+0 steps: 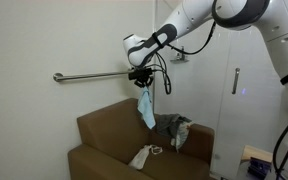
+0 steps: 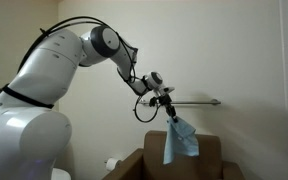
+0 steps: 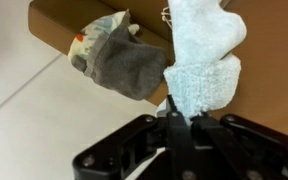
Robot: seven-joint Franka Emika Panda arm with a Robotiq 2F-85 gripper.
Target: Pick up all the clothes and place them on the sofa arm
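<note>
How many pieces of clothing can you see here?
3. A light blue cloth hangs from the gripper; a dark grey garment lies on the sofa arm; a pale garment lies on the seat. The grey heap may hide more.

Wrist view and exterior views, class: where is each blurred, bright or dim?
Wrist view: black gripper blurred, light blue fluffy cloth brightly lit. In an exterior view the brown upholstered armchair is evenly lit; in an exterior view the cloth looks dimmer.
</note>
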